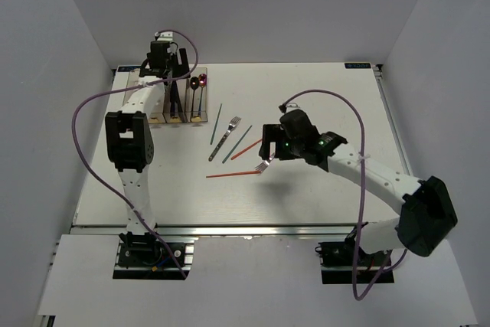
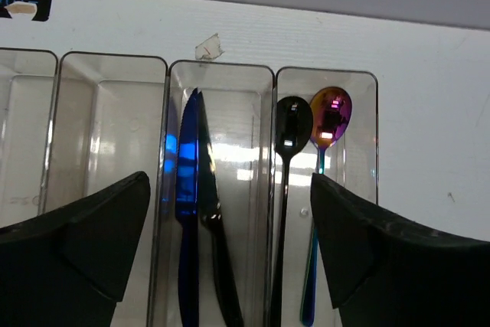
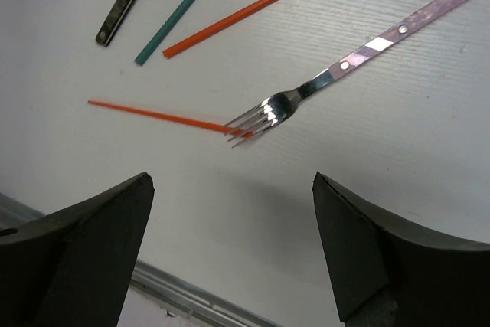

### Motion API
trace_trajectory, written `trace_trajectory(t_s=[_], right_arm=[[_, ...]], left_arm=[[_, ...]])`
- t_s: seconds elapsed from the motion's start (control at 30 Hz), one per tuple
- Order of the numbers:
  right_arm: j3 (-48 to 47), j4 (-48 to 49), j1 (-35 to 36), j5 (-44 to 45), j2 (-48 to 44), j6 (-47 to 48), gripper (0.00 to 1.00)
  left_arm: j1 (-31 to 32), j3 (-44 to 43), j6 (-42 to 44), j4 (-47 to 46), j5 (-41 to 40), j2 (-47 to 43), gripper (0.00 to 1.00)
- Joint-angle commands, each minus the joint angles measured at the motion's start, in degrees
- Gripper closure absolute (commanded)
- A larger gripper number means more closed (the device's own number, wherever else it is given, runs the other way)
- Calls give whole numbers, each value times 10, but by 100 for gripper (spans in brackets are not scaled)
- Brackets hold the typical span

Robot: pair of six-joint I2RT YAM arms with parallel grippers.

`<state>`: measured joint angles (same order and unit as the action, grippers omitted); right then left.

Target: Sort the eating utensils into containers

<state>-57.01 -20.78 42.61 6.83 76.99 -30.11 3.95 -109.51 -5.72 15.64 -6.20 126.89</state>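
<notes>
The containers [image 1: 188, 109] [image 2: 115, 135], clear bins in a row, stand at the table's back left. In the left wrist view one bin holds a blue knife [image 2: 187, 212] and a black knife [image 2: 211, 220]. The bin to its right holds a black spoon [image 2: 293, 124] and a pink-purple spoon [image 2: 331, 116]. My left gripper [image 1: 170, 74] [image 2: 230, 181] hovers open and empty above these bins. A fork [image 3: 306, 89] [image 1: 264, 165] lies on the table, its tines over an orange chopstick [image 3: 161, 115]. My right gripper [image 1: 268, 149] [image 3: 230, 181] is open and empty just short of it.
Mid-table lie a second fork [image 1: 226, 137], two green chopsticks [image 1: 217, 124] [image 1: 237, 143] and another orange chopstick [image 1: 246, 149] [image 3: 253, 7]. The table's metal front rail [image 3: 176, 296] runs below the right gripper's view. White walls close in the table's sides and back.
</notes>
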Motion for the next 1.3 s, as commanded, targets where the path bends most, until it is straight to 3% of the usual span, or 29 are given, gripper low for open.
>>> trace_trajectory(t_s=[0.0,0.17,0.27,0.33,0.43,0.57,0.87,0.93,1.0,1.1,1.17,1.27], right_arm=[[-84,-60,-22,90,64,-68,11],[-183,-189,-48,184,199,-191,11],[-225,-232,-55,197,258,-252,21],[-245,-251,-55,203,283,-273,32],[-274,-265,-58,211,322,-318,36],[-273,-238,-58,189,364,-325,48],[-243,-198,-59,186,410,-332,50],[-233,-192,-58,183,416,-339,66],[-229,-199,-59,178,420,-342,100],[-210,-206,-56,176,411,-363,100],[-180,-160,-43,176,372,-327,100],[-132,-18,5,163,288,-157,100]], left_arm=[[-2,5,-28,6,-5,-120,2],[-2,-9,-97,96,-50,-214,2],[-3,35,-152,165,-59,-307,2],[-2,146,-169,147,-27,-409,2],[-3,296,-169,106,26,-507,2],[-2,391,-144,115,49,-596,2],[-2,462,-155,91,123,-612,2],[-3,472,-156,84,129,-614,2],[-2,477,-163,84,136,-616,2],[-1,492,-183,70,170,-619,2],[3,510,-221,45,225,-616,2],[28,546,-300,-23,288,-596,2]])
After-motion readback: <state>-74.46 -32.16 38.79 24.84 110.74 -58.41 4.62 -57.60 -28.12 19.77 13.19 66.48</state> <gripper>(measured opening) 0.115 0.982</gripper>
